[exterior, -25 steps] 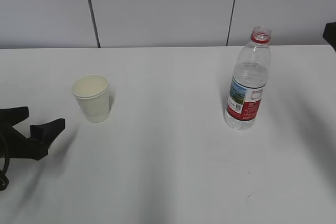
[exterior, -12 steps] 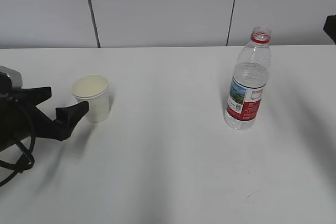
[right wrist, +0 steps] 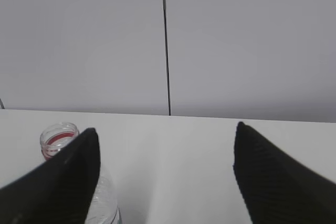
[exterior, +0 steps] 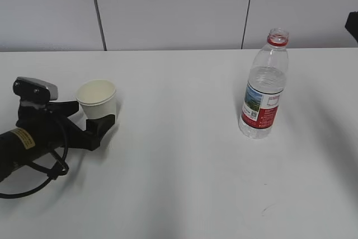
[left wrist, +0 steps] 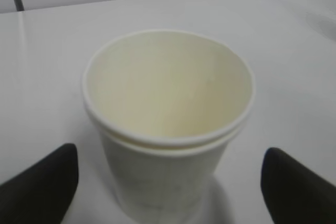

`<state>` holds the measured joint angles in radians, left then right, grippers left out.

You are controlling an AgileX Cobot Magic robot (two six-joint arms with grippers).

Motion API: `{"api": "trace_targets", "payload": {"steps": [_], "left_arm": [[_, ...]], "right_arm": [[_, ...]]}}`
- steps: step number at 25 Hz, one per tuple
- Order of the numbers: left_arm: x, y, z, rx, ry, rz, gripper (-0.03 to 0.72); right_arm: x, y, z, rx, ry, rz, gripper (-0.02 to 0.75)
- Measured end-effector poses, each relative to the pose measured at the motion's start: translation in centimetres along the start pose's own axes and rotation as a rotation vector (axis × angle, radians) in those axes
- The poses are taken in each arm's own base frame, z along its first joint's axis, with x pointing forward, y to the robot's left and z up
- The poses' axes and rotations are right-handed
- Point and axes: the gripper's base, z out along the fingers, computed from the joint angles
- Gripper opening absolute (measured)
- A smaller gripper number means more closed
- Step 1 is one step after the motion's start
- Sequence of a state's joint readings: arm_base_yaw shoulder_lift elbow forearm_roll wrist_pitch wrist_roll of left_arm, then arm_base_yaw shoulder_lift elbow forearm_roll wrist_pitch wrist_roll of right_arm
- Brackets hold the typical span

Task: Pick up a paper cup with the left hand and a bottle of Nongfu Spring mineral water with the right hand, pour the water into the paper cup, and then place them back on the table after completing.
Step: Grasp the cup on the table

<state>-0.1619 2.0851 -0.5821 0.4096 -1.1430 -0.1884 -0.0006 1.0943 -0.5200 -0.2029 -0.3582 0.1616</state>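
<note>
- The paper cup stands upright near the table's left edge, empty, sitting between the left hand's spread jaws without touching them.
- I'd squeeze gently around mid-wall so the thin cup doesn't crumple.
- The bottle stands uncapped, toward the right edge.
- The right hand hangs above it, jaws apart, nothing held.

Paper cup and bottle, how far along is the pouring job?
Nothing is finished yet. In hand: the left hand is open around the paper cup, not gripping. The bottle, uncapped, stands on the table; the right hand is open, above and off to its side. Lifting, pouring and setting down remain.
</note>
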Motion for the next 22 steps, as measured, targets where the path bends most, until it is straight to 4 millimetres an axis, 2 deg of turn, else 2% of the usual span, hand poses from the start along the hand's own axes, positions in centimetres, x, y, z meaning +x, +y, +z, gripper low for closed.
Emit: {"api": "trace_targets", "payload": {"steps": [7,11,18,22], "left_arm": [[0.4,0.4,2.2,-0.026,-0.018,-0.012,0.627],[0.7,-0.1,3.0,-0.012,-0.018,-0.009,0.615],[0.7,0.1,3.2,-0.057,-0.027,-0.033,0.562],[0.7,0.1,3.2,-0.057,-0.027,-0.033,0.501]], "right_arm": [[0.0,0.0,0.0,-0.001,-0.002,0.000,0.585],[0.0,0.0,0.0,-0.001,-0.002,0.000,0.586],[0.0,0.0,0.0,-0.001,-0.004,0.000,0.586],[0.9,0.1,0.2,-0.011,-0.004,0.006,0.586]]}}
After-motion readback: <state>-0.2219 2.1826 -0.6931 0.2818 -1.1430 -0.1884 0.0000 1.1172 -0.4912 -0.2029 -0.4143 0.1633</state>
